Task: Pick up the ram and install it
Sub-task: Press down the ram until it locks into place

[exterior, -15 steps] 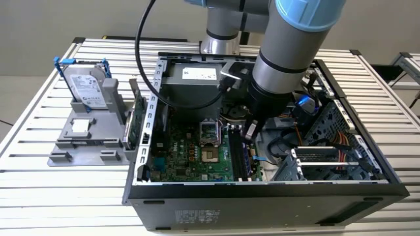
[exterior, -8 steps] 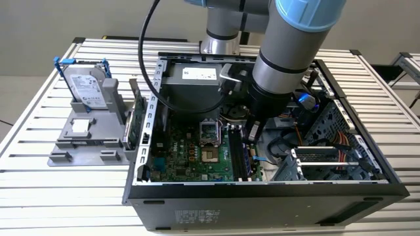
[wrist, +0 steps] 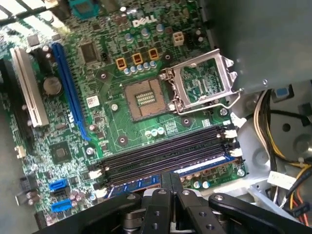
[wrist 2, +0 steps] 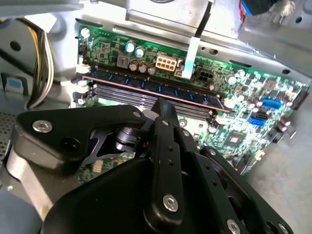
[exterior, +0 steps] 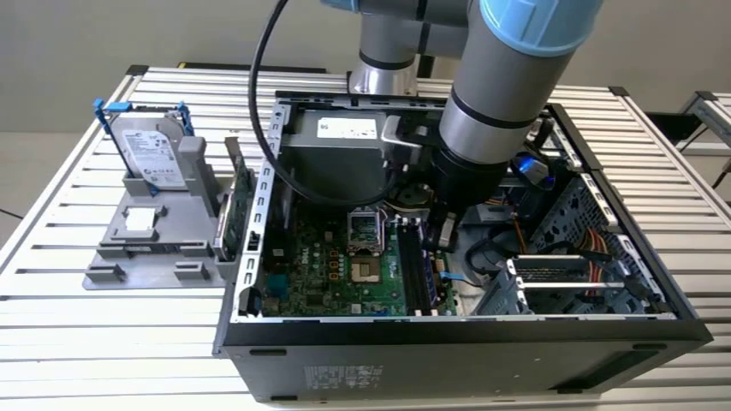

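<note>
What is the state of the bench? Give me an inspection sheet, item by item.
Surface: slatted metal table carrying the open computer case.
Job's things: ram stands in the end memory slot of the motherboard.
Clutter: hard drive and expansion card in a grey holder.
Grippers: gripper down inside the case, at the ram.
Cables: black cable by the arm; wire bundle in the case.
Surroundings: another slatted table at the exterior view's right.

Even bright daylight, glare on the slatted table at its near edge, case interior shadowed, wrist views' foreground linkage soft.
</note>
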`<state>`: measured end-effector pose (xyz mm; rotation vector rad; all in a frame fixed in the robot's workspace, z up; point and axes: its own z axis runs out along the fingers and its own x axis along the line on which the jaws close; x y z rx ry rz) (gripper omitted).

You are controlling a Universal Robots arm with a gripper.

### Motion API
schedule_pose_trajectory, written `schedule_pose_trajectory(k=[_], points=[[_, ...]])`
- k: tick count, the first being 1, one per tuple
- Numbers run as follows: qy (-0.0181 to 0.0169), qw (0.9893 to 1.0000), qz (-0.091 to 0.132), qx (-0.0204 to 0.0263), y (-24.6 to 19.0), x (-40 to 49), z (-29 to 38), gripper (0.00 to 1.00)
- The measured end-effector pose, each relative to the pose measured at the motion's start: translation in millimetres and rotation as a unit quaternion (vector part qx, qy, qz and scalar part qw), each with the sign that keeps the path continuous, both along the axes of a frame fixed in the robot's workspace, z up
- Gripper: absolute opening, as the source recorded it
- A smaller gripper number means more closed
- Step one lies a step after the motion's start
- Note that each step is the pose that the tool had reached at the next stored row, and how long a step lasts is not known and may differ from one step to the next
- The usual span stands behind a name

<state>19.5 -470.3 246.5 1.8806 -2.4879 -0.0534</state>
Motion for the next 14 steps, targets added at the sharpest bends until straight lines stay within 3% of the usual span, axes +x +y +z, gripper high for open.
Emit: schedule_pose_trajectory(k=[5,11,14], points=[[0.0,0.9993,0.038,0.002,0.1,0.0,-0.3,0.0],[-0.0001,0.997,0.077,0.0054,0.1,0.0,-0.3,0.0],[-0.0001,0.9963,0.085,0.0068,0.1,0.0,-0.3,0.0]])
